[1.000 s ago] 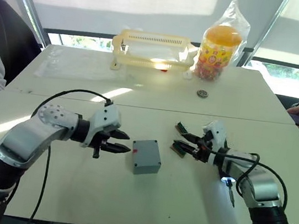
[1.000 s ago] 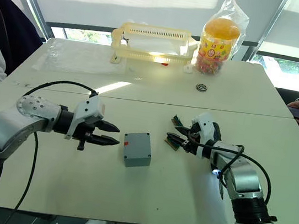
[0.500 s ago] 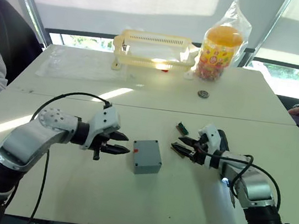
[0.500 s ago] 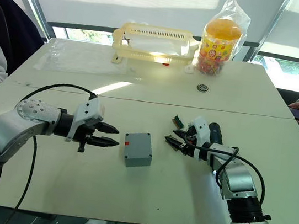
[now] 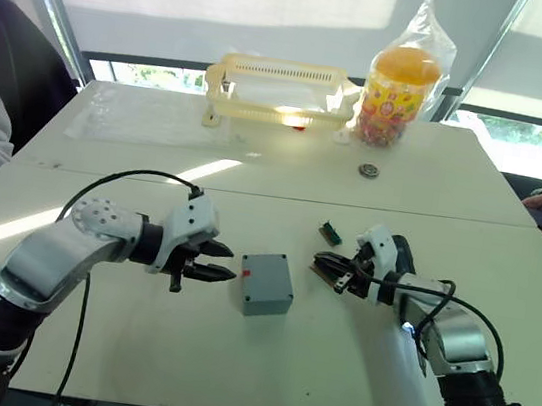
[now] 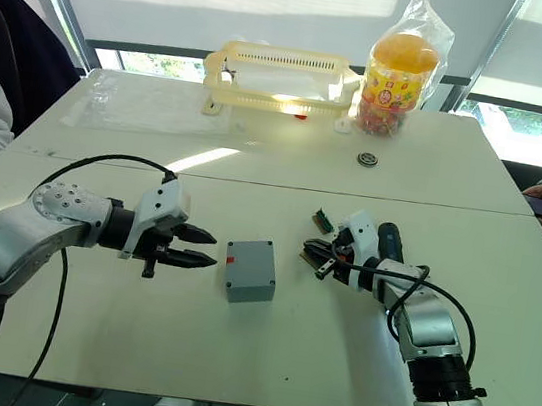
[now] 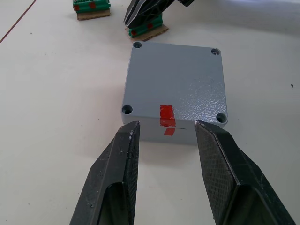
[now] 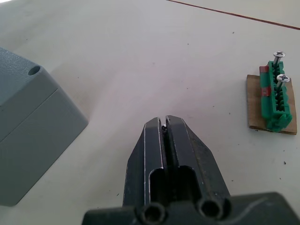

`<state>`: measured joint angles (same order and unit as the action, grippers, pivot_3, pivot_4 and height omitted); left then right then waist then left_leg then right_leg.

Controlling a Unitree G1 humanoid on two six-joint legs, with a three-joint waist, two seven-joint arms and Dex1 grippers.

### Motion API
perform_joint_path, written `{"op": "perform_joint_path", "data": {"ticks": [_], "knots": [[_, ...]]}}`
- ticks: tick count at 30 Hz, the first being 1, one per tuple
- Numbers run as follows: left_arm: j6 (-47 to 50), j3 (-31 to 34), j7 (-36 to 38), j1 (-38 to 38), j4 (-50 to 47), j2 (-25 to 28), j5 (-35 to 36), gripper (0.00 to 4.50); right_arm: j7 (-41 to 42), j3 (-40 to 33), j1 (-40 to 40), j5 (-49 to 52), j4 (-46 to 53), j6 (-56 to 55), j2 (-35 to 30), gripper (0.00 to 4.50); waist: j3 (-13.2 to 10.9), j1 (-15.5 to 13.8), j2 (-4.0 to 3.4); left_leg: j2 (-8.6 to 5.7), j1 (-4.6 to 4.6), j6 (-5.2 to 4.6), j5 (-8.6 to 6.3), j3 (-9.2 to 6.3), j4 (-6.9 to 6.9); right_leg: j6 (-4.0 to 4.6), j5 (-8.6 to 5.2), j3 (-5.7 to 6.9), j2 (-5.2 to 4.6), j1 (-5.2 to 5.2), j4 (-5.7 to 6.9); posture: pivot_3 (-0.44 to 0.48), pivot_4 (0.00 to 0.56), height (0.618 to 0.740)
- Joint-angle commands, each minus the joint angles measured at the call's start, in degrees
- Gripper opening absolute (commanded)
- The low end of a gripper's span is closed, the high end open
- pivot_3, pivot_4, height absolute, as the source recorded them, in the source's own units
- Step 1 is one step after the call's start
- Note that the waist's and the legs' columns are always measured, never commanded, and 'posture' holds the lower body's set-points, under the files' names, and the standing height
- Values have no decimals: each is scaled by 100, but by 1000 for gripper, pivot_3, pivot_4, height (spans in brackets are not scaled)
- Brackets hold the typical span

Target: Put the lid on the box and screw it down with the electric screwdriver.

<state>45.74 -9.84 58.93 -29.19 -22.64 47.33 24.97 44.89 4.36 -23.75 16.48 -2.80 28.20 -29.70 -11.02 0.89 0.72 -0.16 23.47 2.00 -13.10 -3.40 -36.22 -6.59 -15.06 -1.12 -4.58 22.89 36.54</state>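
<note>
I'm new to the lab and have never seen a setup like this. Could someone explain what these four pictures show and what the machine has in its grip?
This is a humanoid robot with two arms, each ending in a gripper of two black fingers. Two pictures come from a stereo camera on its head, looking down over a white table; the other two come from cameras on its wrists, looking along the fingers.

In the middle lies a small grey plastic box with a red mark, its lid already seated on top. The left gripper is open beside it, holding nothing. The right gripper is shut; whether it pinches anything I cannot tell. Nearby lie small green connector pieces on brown card, one carrying two screws. Farther back stand a yellow slotted basket and a bagged orange-lidded jar.
</note>
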Motion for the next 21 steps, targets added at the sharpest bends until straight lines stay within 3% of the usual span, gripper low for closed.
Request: {"op": "perform_joint_path", "data": {"ticks": [1, 10, 21], "knots": [[-84, 69, 9, -73, -57, 28, 3, 1873, -29, -193, -77, 109, 272, 13, 7, 56, 0, 0, 0, 0, 0, 0, 0, 0, 0, 0, 0, 0, 0, 0, 0, 0, 150, 740], [-221, -8, 98, -186, 128, -37, -51, 1873, -152, -645, -190, 558, 920, 508, -88, 56, 0, -3, 0, 0, 0, 0, 0, -1, 0, 0, 0, 0, 0, 0, 1, 0, 150, 740], [-339, -104, 72, -185, 220, -180, -120, 1873, -123, -141, 137, 213, 767, 370, -54, 56, 0, -5, 0, 0, 0, 0, 0, 0, 0, 0, 0, 0, 0, 0, 1, 0, 150, 740]]}}
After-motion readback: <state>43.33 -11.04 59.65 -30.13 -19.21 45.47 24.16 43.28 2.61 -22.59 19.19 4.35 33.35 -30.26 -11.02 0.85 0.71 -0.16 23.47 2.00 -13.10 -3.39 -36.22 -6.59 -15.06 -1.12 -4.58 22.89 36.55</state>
